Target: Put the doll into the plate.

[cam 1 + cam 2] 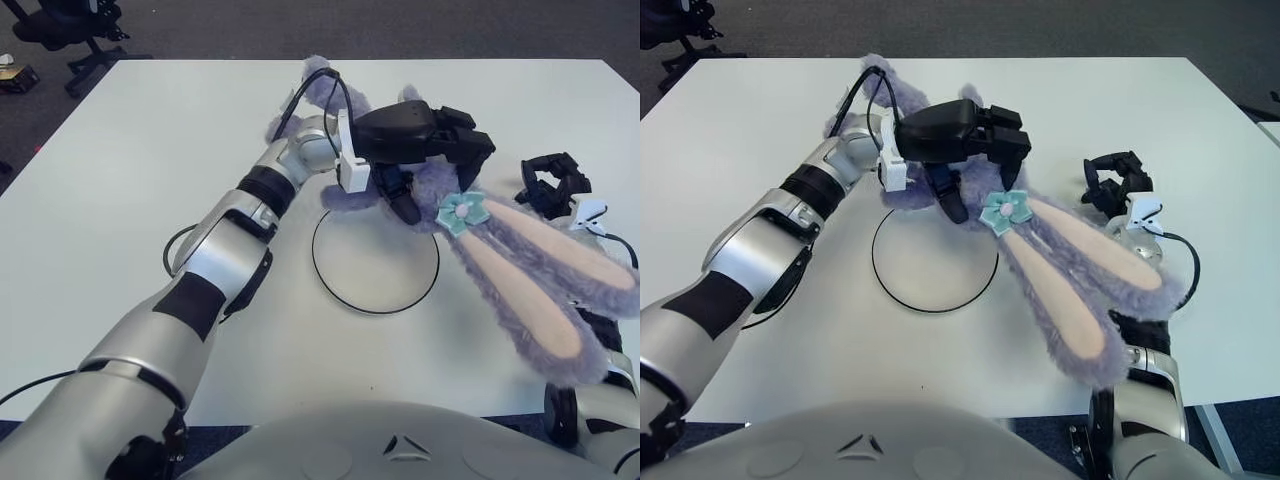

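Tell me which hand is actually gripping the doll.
The left hand, clamped over the purple doll by the plate's far rim. The right hand shows beside the ears, grasping nothing.

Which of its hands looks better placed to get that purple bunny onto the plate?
Left. The left hand already grips the doll just behind the plate; the right hand shows beside the ears, holding nothing.

My black three-finger left hand (425,150) clamps the purple plush long-eared rabbit doll (520,265) over the far rim of the clear round black-rimmed plate (375,262). Long ears block the plate's right side. I see open white tabletop (130,170) left and near. Black right hand (1115,180) sits beside the ears.
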`<state>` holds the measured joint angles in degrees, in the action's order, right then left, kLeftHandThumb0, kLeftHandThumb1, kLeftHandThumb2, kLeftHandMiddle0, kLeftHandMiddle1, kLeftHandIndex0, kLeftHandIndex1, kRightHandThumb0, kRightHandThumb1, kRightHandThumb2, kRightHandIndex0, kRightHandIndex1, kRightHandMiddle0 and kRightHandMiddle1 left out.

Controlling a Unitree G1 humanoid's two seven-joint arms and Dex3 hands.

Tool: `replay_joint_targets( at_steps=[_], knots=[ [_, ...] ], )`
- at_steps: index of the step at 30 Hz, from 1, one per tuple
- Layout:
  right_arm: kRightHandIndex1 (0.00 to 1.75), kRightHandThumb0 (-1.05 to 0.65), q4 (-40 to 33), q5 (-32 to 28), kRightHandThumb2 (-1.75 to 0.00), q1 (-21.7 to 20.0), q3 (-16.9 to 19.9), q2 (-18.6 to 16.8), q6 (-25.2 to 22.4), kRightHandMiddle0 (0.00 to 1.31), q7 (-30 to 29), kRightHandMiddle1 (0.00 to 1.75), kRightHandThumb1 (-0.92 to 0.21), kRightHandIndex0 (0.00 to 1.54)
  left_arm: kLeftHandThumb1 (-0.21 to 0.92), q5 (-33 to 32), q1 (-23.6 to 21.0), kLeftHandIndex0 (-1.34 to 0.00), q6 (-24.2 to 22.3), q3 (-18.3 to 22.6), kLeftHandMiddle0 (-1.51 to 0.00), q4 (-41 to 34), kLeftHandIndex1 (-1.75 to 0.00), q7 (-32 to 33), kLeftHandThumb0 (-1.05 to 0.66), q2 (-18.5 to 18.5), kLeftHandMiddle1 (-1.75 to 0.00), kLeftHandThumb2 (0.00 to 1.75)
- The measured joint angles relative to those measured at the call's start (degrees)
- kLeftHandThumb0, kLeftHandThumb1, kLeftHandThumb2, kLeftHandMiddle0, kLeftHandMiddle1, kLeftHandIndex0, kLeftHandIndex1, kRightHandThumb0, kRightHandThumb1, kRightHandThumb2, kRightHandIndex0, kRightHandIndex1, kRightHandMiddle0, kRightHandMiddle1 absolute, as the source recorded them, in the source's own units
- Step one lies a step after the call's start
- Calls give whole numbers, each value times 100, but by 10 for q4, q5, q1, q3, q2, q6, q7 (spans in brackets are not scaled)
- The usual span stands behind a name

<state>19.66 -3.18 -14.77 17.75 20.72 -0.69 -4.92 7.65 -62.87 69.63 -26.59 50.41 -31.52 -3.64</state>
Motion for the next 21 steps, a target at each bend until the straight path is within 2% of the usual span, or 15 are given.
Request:
replay_joint_targets(
  at_steps=[6, 14, 21],
  knots=[
    [169, -35, 0, 0, -44, 0, 0, 0, 0, 28, -1, 167, -92, 72, 77, -30, 1, -75, -15, 0, -97, -13, -175, -35, -4, 1, -175, 42],
    [169, -35, 0, 2, -44, 0, 0, -3, 0, 28, -21, 167, -92, 72, 79, -162, 17, -78, -106, -18, -94, -71, -175, -205, -5, -3, -175, 40],
    [169, -35, 2, 2, -44, -2, -2, -3, -3, 28, -28, 166, -92, 72, 81, -185, 26, -79, -118, -8, -91, -80, -175, -273, -7, -3, -175, 37]
  ],
)
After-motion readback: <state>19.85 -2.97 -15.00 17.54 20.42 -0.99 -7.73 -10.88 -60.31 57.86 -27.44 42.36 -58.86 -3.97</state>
